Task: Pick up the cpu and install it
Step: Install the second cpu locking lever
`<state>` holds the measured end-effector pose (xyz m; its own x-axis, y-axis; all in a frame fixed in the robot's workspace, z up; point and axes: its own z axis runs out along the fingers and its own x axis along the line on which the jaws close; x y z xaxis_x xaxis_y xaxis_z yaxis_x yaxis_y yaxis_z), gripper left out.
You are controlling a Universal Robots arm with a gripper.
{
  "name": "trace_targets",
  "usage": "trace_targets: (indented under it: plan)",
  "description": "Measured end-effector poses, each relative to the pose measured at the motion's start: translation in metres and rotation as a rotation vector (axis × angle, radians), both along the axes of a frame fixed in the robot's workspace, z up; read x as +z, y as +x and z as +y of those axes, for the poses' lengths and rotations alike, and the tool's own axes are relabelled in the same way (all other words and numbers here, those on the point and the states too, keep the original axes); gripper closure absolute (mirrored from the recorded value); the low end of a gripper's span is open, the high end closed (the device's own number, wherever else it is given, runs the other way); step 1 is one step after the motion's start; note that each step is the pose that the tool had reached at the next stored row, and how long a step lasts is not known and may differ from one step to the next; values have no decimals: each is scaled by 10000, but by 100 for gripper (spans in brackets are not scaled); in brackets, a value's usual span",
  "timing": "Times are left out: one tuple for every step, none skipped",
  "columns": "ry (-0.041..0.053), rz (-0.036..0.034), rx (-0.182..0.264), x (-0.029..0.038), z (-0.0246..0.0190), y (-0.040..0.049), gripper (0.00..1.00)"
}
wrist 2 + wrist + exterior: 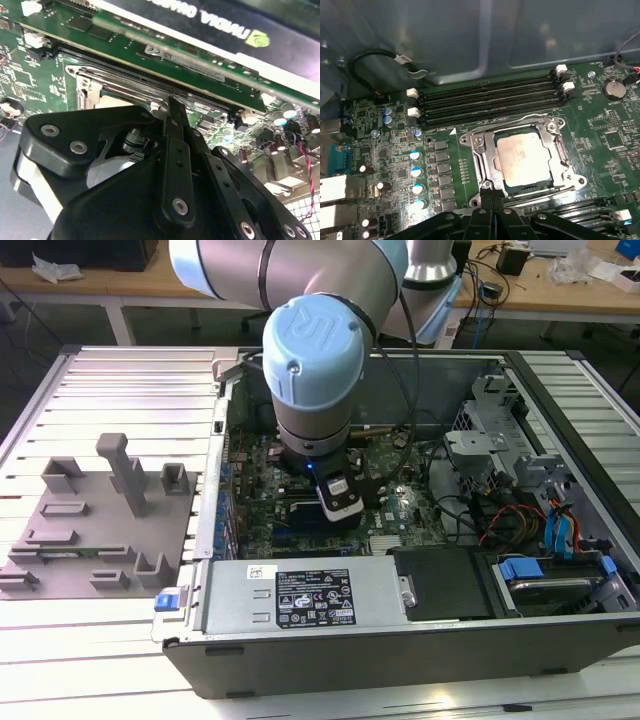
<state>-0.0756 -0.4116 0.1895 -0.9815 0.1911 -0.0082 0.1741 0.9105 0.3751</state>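
1. Jaws are drawn together with nothing between them; in the first wrist view the gripper [492,196] has its two black fingertips [485,192] meeting at the near edge of the socket frame [487,165].
2. Just past the fingertips, the cpu [524,159] lies flat inside that frame, silvery top up, with the metal rim around all four sides. It is not held.
3. In the second wrist view the gripper [171,102] points at the same metal frame [87,87], with a long green expansion card [200,65] standing beyond it.
4. Beyond the socket in the first wrist view run the black memory slots [490,102], side by side with white latches at their ends, on the green motherboard [395,150]. A round coin battery [613,88] sits further along the board.
5. In the exterior view the arm [313,350] reaches down from the upper centre of the frame into the open computer case [400,635], over the board at the frame's middle.
6. On the exterior view's left, right beside the case, a grey fixture plate [90,530] rests on the slatted table [100,660].
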Motion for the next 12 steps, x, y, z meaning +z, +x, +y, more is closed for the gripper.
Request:
trace_targets:
  plan:
    - [8, 2, 1, -3, 2, -13, 89]
    - [20, -12, -1, -9, 5, -32, 89]
    - [18, -11, 1, -8, 4, -44, 89]
    - [12, -5, 1, -6, 3, -59, 89]
    - [9, -5, 0, -5, 2, -73, 89]
    - [9, -5, 0, -5, 3, -78, 89]
    - [9, -5, 1, -4, 3, -80, 89]
    - [-2, -5, 0, -2, 3, -83, 89]
    - [-27, -4, 1, -1, 1, -84, 89]
    - [-70, -4, 2, 0, -1, -84, 89]
    - [-130, -4, 1, -1, -5, -86, 89]
    - [-151, -3, 0, -1, -6, -87, 89]
